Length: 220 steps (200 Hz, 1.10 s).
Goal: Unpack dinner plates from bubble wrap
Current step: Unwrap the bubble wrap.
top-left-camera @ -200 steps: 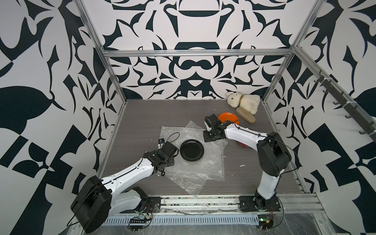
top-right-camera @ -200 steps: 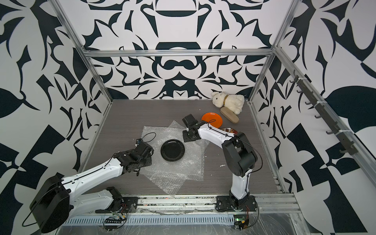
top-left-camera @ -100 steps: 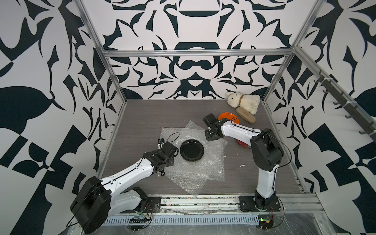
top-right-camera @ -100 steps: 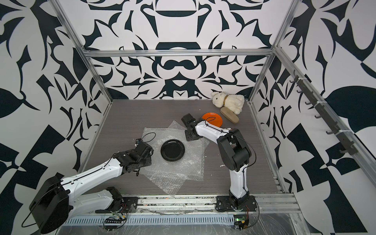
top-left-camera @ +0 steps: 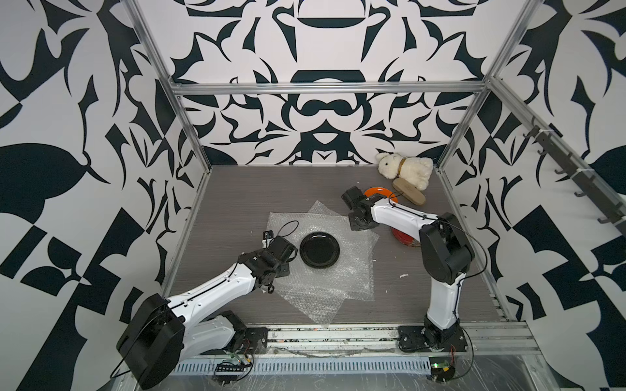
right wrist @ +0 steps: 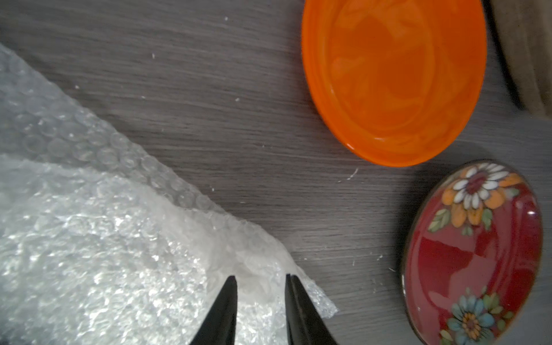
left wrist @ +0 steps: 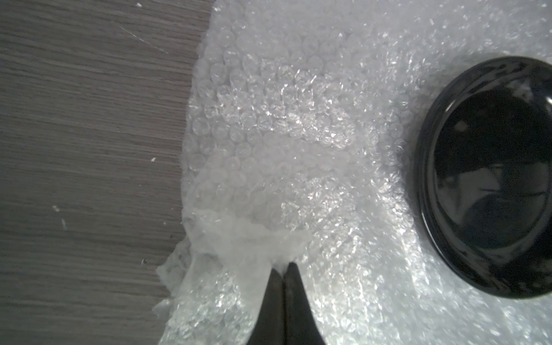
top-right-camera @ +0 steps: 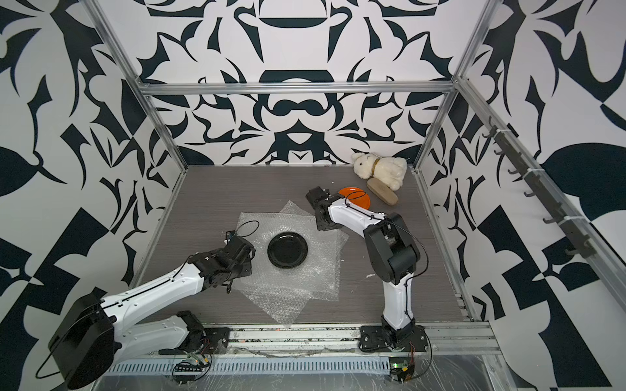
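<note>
A glossy black plate (top-left-camera: pixel 319 250) (top-right-camera: pixel 287 250) (left wrist: pixel 490 179) lies uncovered on the spread bubble wrap (top-left-camera: pixel 332 284) (top-right-camera: pixel 298 284) (left wrist: pixel 298 119). My left gripper (left wrist: pixel 285 264) is shut on a bunched edge of that wrap, at the plate's left. My right gripper (right wrist: pixel 260 277) stands open over the wrap's far right corner (right wrist: pixel 89 239), jaws apart and not pinching it. The orange plate (top-left-camera: pixel 379 191) (right wrist: pixel 394 83) and the dark red floral plate (top-left-camera: pixel 404 238) (right wrist: pixel 475 254) rest on the bare table to the right, the red one partly behind my right arm.
A white plush rabbit (top-left-camera: pixel 406 167) (top-right-camera: pixel 381 169) and a tan oval brush (top-left-camera: pixel 408 196) (top-right-camera: pixel 382 196) lie at the back right corner, the brush close to the orange plate. Metal frame posts and patterned walls close in the grey table (top-left-camera: pixel 237 189) on three sides.
My right gripper's jaws have parted and let go of the wrap's corner, and the right arm has drawn in slightly. The left arm and the black plate stay put.
</note>
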Tool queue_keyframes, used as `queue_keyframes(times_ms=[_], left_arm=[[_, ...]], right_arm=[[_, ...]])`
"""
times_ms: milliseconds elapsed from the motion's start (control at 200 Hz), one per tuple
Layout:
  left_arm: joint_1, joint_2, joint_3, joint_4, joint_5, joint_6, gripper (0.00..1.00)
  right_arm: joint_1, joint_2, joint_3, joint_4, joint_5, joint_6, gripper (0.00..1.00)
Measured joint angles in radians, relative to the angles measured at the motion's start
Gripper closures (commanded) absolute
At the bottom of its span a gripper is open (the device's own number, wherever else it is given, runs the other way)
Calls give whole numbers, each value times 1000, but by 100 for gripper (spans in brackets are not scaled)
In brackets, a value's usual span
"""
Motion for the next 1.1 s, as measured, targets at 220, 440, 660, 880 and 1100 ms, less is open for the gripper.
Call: queue_keyframes(times_ms=[220,440,660,880,1100], left_arm=[[0,-1,0,0,0,0,100],[0,-2,0,0,-3,0,100],[0,-2,0,0,-3,0,100],[0,-2,0,0,-3,0,100],[0,-2,0,-3,-3,6,64]], right_arm=[[-2,-101,-2,-5,50,5,66],[-2,-229,-55,37,-14,-5,67],[-3,-291,-154,128,-259,-29,67],[-3,-275,-236,221,-529,-23,68],[-3,-260,-290,295,-691,2,68]])
